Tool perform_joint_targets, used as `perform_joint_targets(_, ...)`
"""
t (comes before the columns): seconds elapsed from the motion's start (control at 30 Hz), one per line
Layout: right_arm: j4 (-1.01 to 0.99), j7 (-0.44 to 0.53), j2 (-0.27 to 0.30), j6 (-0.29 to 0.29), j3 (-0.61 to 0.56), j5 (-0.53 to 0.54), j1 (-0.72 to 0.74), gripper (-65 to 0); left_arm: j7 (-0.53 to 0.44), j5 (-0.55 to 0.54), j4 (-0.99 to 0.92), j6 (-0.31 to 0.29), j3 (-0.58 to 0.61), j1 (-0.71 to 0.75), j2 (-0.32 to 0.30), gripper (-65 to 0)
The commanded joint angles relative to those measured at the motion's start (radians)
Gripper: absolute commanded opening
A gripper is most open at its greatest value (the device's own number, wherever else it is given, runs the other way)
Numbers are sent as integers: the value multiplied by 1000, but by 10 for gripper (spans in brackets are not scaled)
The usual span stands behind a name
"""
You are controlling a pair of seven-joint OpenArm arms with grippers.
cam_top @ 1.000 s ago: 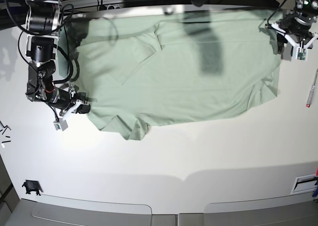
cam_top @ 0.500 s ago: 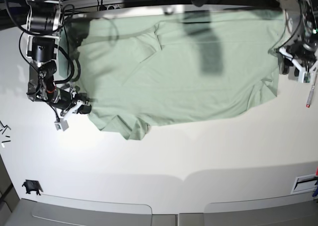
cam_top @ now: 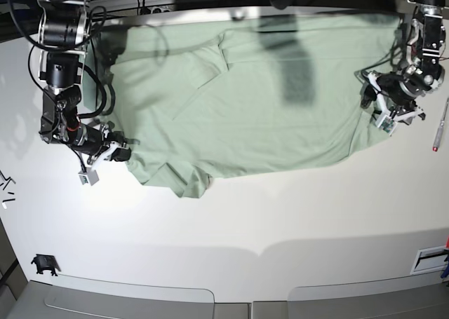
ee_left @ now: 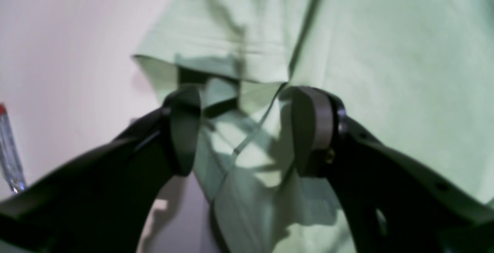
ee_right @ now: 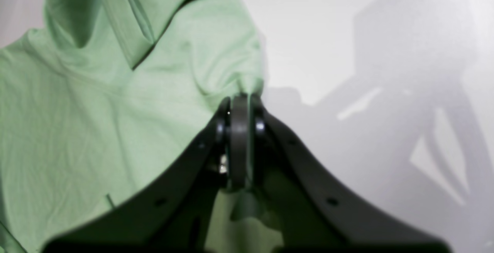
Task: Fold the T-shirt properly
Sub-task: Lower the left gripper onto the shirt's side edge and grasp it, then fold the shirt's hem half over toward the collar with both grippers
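Note:
The pale mint-green T-shirt [cam_top: 245,102] lies spread across the far half of the white table [cam_top: 245,221], with folds at its near left corner. My left gripper [cam_top: 388,103] is at the shirt's right edge. In the left wrist view it [ee_left: 247,133] is open, its fingers [ee_left: 312,129] straddling a hemmed fold of the shirt [ee_left: 386,52]. My right gripper [cam_top: 119,152] is low at the shirt's left edge. In the right wrist view it [ee_right: 239,122] is shut, pinching a bunched edge of the fabric [ee_right: 96,110].
A pen-like tool [cam_top: 440,126] lies on the table right of the left gripper, also visible in the left wrist view [ee_left: 9,152]. A small black clip [cam_top: 43,264] sits near the front left. Cables run along the table's back edge.
My left gripper came down from the far right corner and inward onto the shirt's right edge, its jaws spreading wider. The right gripper stayed shut on the left edge.

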Motion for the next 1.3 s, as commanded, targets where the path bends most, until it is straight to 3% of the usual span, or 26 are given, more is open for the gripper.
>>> perform_joint_targets(0.0, 8, -8, 14, 6, 0, -5, 19, -650, -25, 22, 14, 25, 6, -29, -20, -298)
perform_joint_targets(0.17, 8, -9, 14, 6, 0, -5, 19, -650, -26, 69, 14, 80, 23, -69, -20, -298)
perform_joint_targets(0.47, 8, -9, 14, 6, 0, -5, 19, -650, -27, 11, 14, 80, 24, -77, -16, -298)
perform_joint_targets(0.87, 8, -9, 14, 6, 0, -5, 19, -650, -32, -28, 13, 80, 24, -77, 38, -303)
perform_joint_targets(1.0, 8, -9, 14, 6, 0, -5, 19, -650, -34, -25, 13, 127, 23, -78, 38, -364)
perform_joint_targets(1.2, 8, -9, 14, 6, 0, -5, 19, -650, -34, -21, 13, 167, 23, -79, 39, -377)
perform_joint_targets(1.27, 8, -9, 14, 6, 0, -5, 19, -650, -34, -21, 13, 177, 23, -77, 39, -416)
